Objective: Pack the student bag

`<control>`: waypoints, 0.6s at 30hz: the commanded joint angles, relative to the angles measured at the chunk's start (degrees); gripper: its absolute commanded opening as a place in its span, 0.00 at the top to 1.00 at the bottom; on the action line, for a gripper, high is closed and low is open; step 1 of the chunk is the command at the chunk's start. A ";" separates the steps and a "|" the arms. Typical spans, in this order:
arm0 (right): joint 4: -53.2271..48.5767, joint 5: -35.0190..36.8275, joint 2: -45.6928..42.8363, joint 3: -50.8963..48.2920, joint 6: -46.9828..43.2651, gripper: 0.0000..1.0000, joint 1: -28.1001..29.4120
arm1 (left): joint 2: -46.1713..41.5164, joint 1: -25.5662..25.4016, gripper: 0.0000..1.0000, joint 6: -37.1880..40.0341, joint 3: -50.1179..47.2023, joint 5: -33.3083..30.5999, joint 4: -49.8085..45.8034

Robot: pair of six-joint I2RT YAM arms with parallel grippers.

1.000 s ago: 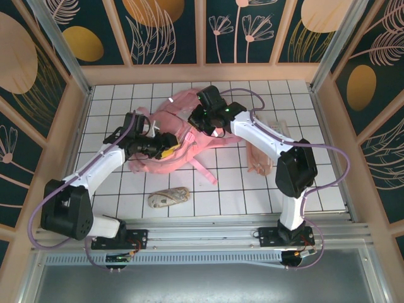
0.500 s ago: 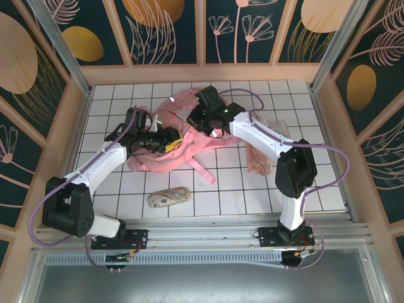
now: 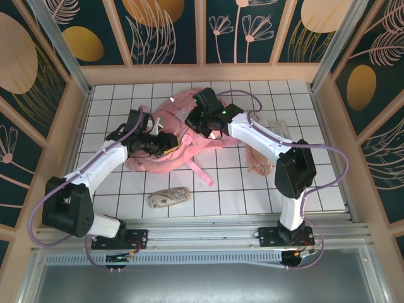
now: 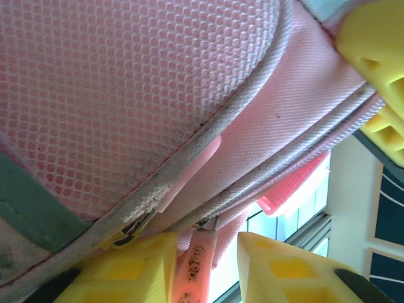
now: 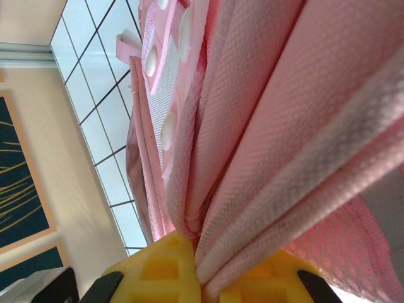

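Fingers of the right gripper (image 5: 218,262) are clenched on a bunched fold of the student bag (image 5: 284,95). Pink fabric and pale piping rise straight out from between the two yellow pads, pinched tight with no gap. Just beyond that grip the cloth falls in pleats, and past it, off to the gripper's side, lie the white tiles of the table (image 5: 95,95).

The left gripper (image 4: 207,243) has its yellow fingers parted. A pink zipper pull (image 4: 194,274) sits in the gap between them, close against one finger and clear of the other, so the jaws stand released rather than clamped. Directly ahead of the fingertips a zip line runs along grey piping. Beyond that, a panel of pink mesh (image 4: 126,82) presses close to the camera.

From above, both grippers sit on the bag near the middle of the table. The right one is just beyond the left and to its right. A pink strap (image 3: 203,172) trails from the bag toward the arm bases. Nearer the bases than the left gripper, apart from the bag, lies a small patterned pouch (image 3: 169,197). Off to the right gripper's right, beside its arm, rests a peach-pink pouch (image 3: 257,159).
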 commanded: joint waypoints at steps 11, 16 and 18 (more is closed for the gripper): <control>7.25 -1.06 -2.51 2.83 1.01 1.00 0.40 | 5.19 -2.05 0.77 8.75 3.24 -4.34 -9.02; 7.28 -1.11 -2.70 2.81 1.06 1.00 0.39 | 5.93 -2.09 1.00 9.34 4.28 -5.08 -9.64; 7.11 -0.95 -3.03 2.54 0.89 1.00 0.38 | 5.84 -2.07 1.00 9.32 4.77 -5.76 -9.77</control>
